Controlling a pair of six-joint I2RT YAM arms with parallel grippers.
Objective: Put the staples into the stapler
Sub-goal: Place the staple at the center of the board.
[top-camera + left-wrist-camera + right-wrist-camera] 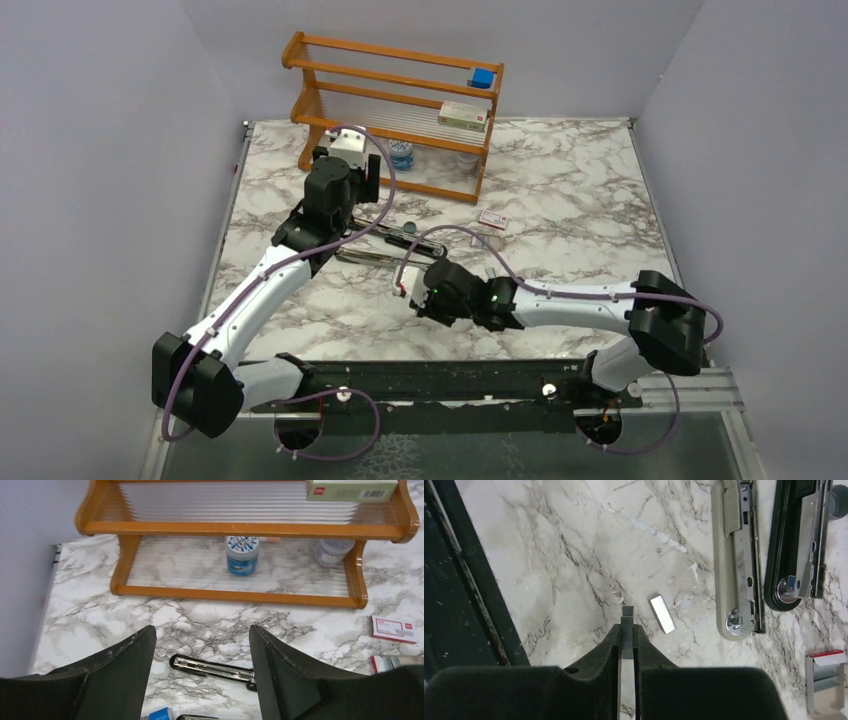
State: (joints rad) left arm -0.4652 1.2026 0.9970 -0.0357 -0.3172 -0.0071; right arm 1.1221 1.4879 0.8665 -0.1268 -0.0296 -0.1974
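Two staplers lie on the marble table, a black one with a silver channel next to a paler one. One of them also shows on the table below my left gripper, which hangs open above it with nothing held. My right gripper is shut on a short strip of staples, whose end sticks out past the fingertips just above the table, in front of the staplers. A second strip of staples lies flat on the marble beside it.
A wooden rack stands at the back with a blue-lidded jar and boxes on its shelves. A small red-and-white box lies right of the staplers. An open box sits nearby. A black rail runs along the near edge.
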